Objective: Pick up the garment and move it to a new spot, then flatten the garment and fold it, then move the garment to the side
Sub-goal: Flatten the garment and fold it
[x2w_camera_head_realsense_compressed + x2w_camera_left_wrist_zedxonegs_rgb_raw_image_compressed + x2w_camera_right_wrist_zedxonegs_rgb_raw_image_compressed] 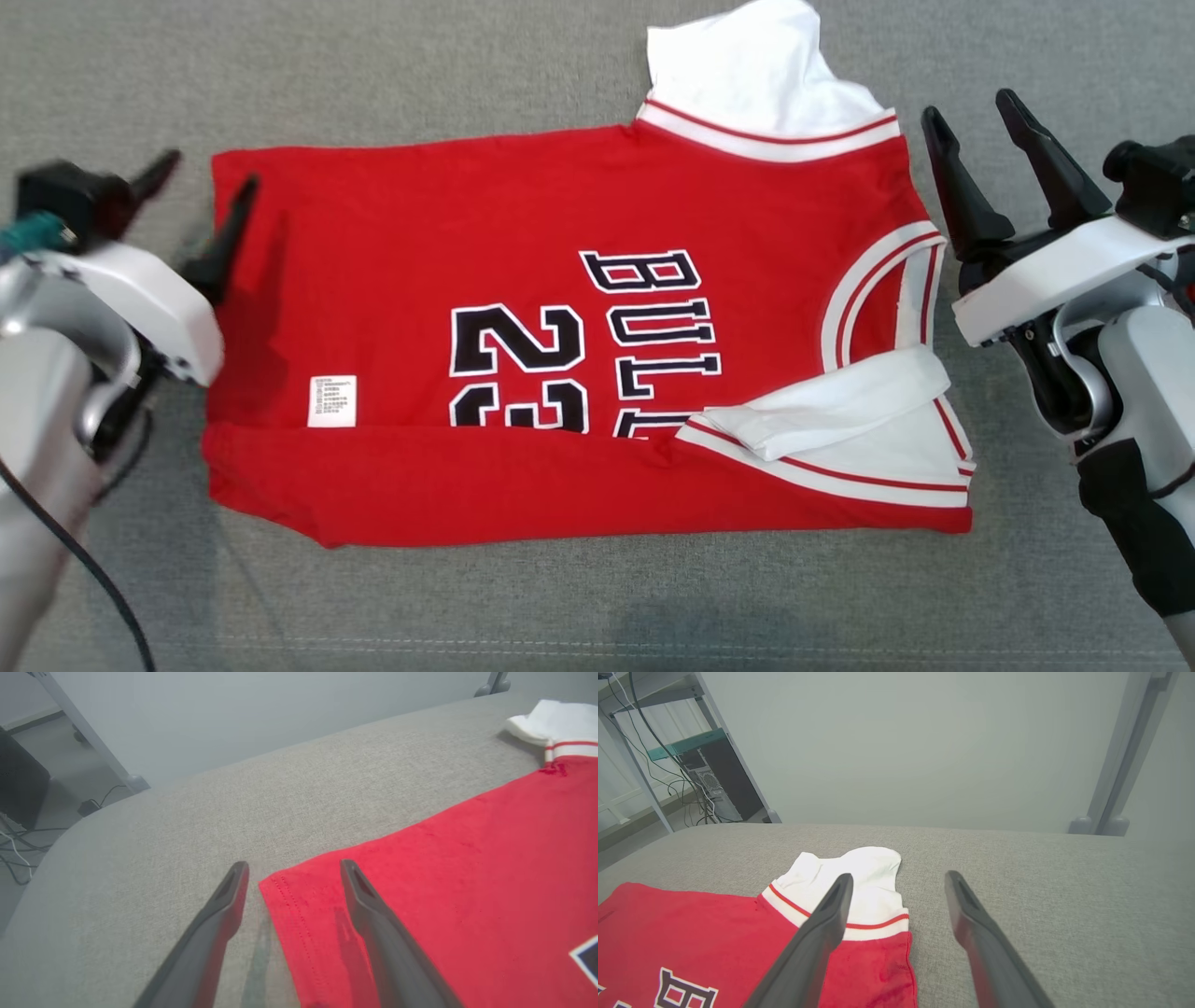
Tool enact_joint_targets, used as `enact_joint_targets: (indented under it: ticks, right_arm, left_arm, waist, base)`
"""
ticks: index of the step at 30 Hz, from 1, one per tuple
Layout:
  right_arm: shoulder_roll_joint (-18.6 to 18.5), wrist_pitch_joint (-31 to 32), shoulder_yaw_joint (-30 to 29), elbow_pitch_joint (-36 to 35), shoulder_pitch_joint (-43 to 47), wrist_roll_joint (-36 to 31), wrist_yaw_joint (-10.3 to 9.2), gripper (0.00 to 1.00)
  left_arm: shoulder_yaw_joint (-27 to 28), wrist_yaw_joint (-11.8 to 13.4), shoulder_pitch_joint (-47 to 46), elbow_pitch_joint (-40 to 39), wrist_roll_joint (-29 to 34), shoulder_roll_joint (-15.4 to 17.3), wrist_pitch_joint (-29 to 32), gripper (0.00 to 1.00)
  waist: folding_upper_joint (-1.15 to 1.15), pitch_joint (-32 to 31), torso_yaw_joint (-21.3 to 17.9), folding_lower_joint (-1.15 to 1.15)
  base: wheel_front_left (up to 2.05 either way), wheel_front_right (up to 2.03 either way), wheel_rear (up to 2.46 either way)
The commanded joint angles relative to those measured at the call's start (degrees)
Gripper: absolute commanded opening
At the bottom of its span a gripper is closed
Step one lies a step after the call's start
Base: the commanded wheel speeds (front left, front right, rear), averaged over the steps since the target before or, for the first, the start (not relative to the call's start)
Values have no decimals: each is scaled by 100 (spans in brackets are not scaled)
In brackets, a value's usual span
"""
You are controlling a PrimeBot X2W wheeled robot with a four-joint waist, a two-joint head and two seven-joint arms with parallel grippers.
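Your left hand (211,170), wide and empty, straddles the far-left hem corner of the red Bulls jersey (560,233); right hand (967,105), wide too, hangs beside its shoulder end. Jersey lies long axis left-right on grey worktop (373,75), near edge folded.

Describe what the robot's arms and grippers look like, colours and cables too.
The left gripper and right gripper each have two long, tapering dark jaws on a white wrist shell. Behind that, the arms are silver-grey. A black cable hangs beside the left arm, which has a teal connector; the right arm has a black sleeve lower down.
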Motion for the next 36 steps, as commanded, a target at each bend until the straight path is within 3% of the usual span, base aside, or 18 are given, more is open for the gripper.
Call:
enact_joint_targets:
  ticks: [1,12,28,29,30,31,33,35,36]
  right_arm:
    - [27,-16,81,-165,-99,-72,7,100]
    - [159,-111,263,-206,-400,-62,7,100]
    - [126,-164,397,-90,-550,7,7,100]
    - [122,-150,409,-87,-578,9,7,100]
    - [114,-143,417,-90,-611,9,7,100]
    - [105,-133,422,-90,-640,10,7,100]
    - [90,-113,432,-88,-690,10,7,100]
    - [91,-107,444,-84,-724,9,7,100]
    - [98,-106,454,-83,-734,10,7,100]
  left_arm:
    - [232,-88,-441,66,-62,425,102,100]
    - [116,-260,-1189,536,-668,897,656,100]
    - [-626,-264,-786,-67,-2351,1316,1082,100]
    - [-655,-264,-773,-85,-2443,1325,1118,95]
    - [-691,-264,-780,-113,-2487,1347,1121,75]
    - [-707,-264,-794,-126,-2529,1366,1095,63]
    - [-747,-264,-829,-137,-2570,1397,1012,65]
    - [-777,-264,-851,-141,-2650,1391,939,80]
    - [-813,-264,-862,-163,-2686,1386,919,80]
  waist:
    - [0,257,-100,0]
    - [0,691,-329,0]
    - [0,795,-267,0]
    - [0,804,-256,0]
    - [0,817,-246,0]
    - [0,831,-236,0]
    - [0,856,-213,0]
    - [0,876,-196,0]
    - [0,884,-190,0]
  base:
    - [0,0,0]
    - [0,0,0]
    - [0,0,0]
    - [0,0,0]
    - [0,0,0]
    - [0,0,0]
    - [0,0,0]
    - [0,0,0]
    - [0,0,0]
